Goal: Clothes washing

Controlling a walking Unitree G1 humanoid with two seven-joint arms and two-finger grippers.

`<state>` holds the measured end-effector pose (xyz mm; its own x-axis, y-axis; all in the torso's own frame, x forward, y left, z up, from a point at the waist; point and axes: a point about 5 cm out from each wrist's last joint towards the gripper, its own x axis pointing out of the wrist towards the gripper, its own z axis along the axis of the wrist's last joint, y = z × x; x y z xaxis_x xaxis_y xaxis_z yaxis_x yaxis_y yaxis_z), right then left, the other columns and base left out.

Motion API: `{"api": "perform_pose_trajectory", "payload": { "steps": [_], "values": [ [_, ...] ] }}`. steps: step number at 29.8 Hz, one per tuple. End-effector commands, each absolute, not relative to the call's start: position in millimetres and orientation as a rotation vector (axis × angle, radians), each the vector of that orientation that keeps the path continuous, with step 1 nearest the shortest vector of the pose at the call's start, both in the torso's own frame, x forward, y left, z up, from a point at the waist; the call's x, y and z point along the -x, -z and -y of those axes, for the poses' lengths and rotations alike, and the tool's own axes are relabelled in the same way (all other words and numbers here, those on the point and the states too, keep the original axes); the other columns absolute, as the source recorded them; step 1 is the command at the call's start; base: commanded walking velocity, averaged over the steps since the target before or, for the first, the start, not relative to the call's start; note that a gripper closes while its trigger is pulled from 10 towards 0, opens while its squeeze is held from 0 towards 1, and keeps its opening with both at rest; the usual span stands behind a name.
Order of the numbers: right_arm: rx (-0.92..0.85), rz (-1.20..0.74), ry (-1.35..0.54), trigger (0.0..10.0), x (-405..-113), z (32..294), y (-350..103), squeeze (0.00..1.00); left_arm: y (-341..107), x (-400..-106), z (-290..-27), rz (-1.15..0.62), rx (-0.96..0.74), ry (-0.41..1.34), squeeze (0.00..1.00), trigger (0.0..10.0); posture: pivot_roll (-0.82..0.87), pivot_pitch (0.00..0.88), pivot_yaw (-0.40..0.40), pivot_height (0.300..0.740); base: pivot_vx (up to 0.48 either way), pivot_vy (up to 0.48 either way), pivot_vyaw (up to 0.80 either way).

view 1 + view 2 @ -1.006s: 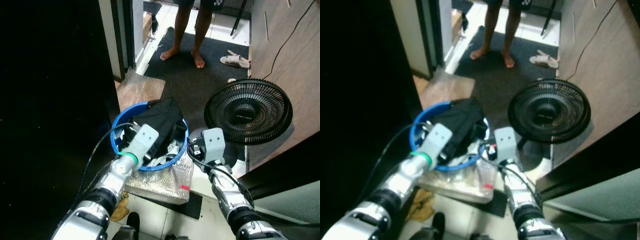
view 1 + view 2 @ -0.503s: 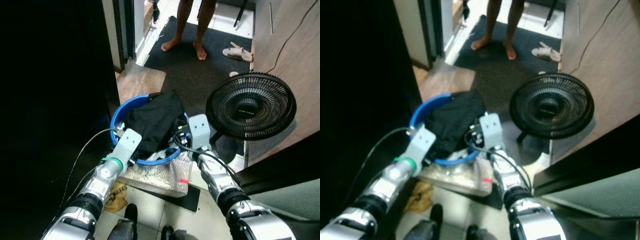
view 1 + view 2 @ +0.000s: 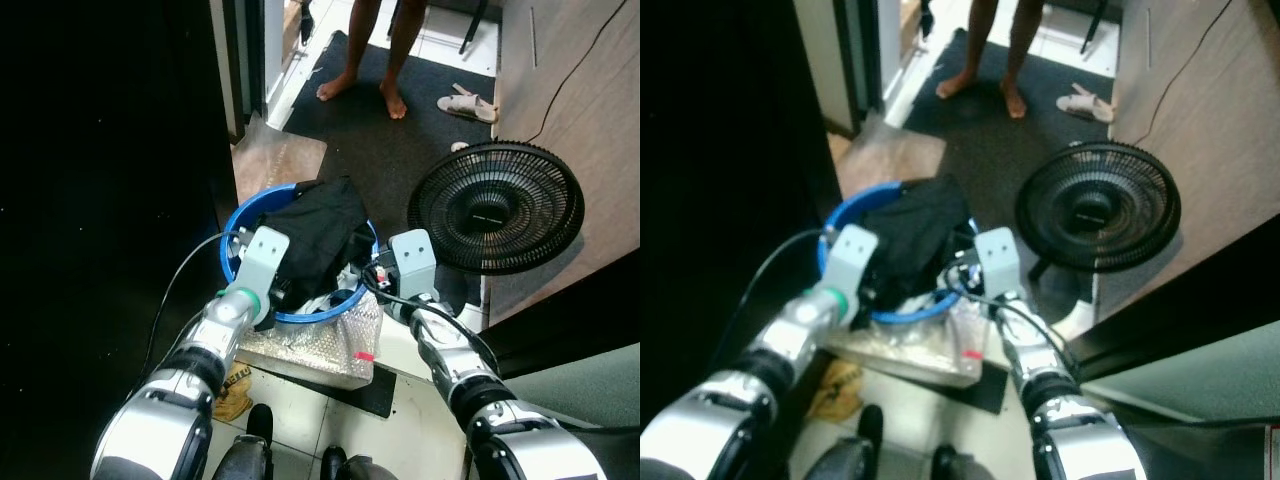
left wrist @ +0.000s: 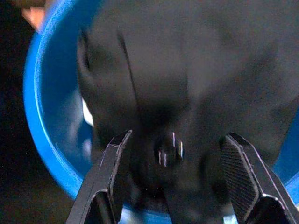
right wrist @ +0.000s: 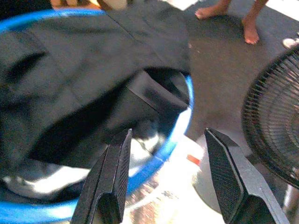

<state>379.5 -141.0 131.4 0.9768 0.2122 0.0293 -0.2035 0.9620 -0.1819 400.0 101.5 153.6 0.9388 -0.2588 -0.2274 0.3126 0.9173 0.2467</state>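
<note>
On a bubble-wrapped box before the robot, a blue basin holds a heap of black clothes, and the step in hand seems to be reaching in for the laundry. The left gripper and the right gripper both hover at the near rim with fingers apart, holding nothing. The black garment lies long from the near-left rim toward the person's feet, so next, I think, a gripper must go lower and close on a fold.
</note>
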Motion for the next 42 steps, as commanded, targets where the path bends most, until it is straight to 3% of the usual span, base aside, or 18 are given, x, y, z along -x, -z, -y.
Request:
{"api": "perform_pose_trajectory", "payload": {
  "steps": [1, 7, 16, 27, 28, 29, 30, 31, 32, 33, 34, 36, 41, 42],
  "values": [
    [0.178, 0.006, -0.184, 10.0, -372.6, 150.3, -116.1, 0.00, -153.2, -399.7, -94.9, -0.196, -0.280, 0.310, 0.00, 10.0, -0.01, 0.386, 0.004, 0.740, 0.000, 0.000, 0.00],
    [0.179, 0.002, -0.162, 10.0, -369.7, 158.7, -112.3, 0.00, -159.8, -401.6, -88.7, -0.179, -0.332, 0.338, 0.00, 10.0, -0.02, 0.412, 0.016, 0.740, 0.000, 0.000, 0.00],
    [0.183, -0.019, -0.152, 10.0, -362.6, 164.0, -101.7, 0.00, -151.7, -398.2, -78.3, -0.196, -0.494, 0.395, 0.00, 10.0, -0.02, 0.525, 0.021, 0.740, 0.000, 0.000, 0.00],
    [0.185, -0.037, -0.144, 10.0, -357.0, 167.6, -93.3, 0.00, -145.4, -392.5, -61.2, -0.226, -0.445, 0.475, 0.00, 10.0, -0.03, 0.553, 0.027, 0.740, 0.000, 0.000, 0.00],
    [0.186, -0.039, -0.141, 10.0, -356.5, 168.9, -92.7, 0.00, -144.5, -391.4, -58.4, -0.229, -0.427, 0.490, 0.00, 9.3, -0.03, 0.551, 0.028, 0.740, 0.000, 0.000, 0.00],
    [0.187, -0.040, -0.138, 10.0, -356.2, 170.4, -92.5, 0.00, -143.3, -390.4, -56.7, -0.230, -0.423, 0.500, 0.00, 6.4, -0.03, 0.549, 0.027, 0.740, 0.000, 0.000, 0.00],
    [0.188, -0.041, -0.135, 10.0, -356.2, 171.5, -92.7, 0.00, -142.0, -389.8, -56.1, -0.234, -0.424, 0.505, 0.00, 4.9, -0.03, 0.548, 0.026, 0.740, 0.000, 0.000, 0.00],
    [0.188, -0.040, -0.134, 10.0, -356.2, 172.1, -92.9, 0.00, -141.1, -389.4, -56.0, -0.236, -0.427, 0.506, 0.00, 4.9, -0.03, 0.548, 0.026, 0.740, 0.000, 0.000, 0.00],
    [0.189, -0.040, -0.133, 10.0, -356.5, 172.5, -93.4, 0.00, -139.4, -388.7, -56.2, -0.241, -0.432, 0.511, 0.00, 3.1, -0.03, 0.547, 0.025, 0.740, 0.000, 0.000, 0.00],
    [0.189, -0.040, -0.133, 10.0, -356.5, 172.5, -93.4, 0.00, -139.4, -388.7, -56.2, -0.241, -0.432, 0.511, 0.00, 3.1, -0.03, 0.547, 0.025, 0.740, 0.000, 0.000, 0.00],
    [0.190, -0.036, -0.133, 10.0, -357.3, 172.5, -94.8, 0.00, -135.0, -387.4, -58.1, -0.256, -0.440, 0.511, 0.00, 3.8, -0.03, 0.549, 0.023, 0.740, 0.000, 0.000, 0.00],
    [0.190, -0.036, -0.133, 10.0, -357.3, 172.5, -94.8, 0.00, -135.0, -387.4, -58.1, -0.256, -0.440, 0.511, 0.00, 3.8, -0.03, 0.549, 0.023, 0.740, 0.000, 0.000, 0.00],
    [0.191, -0.036, -0.134, 10.0, -357.6, 172.2, -95.1, 0.00, -132.5, -386.2, -58.2, -0.262, -0.427, 0.516, 0.00, 2.9, -0.02, 0.550, 0.019, 0.740, 0.000, 0.000, 0.00],
    [0.192, -0.039, -0.136, 10.0, -357.2, 171.7, -94.3, 0.00, -131.7, -385.5, -57.2, -0.263, -0.417, 0.523, 0.00, 0.0, -0.02, 0.549, 0.017, 0.740, 0.000, 0.000, 0.00]
  ]
}}
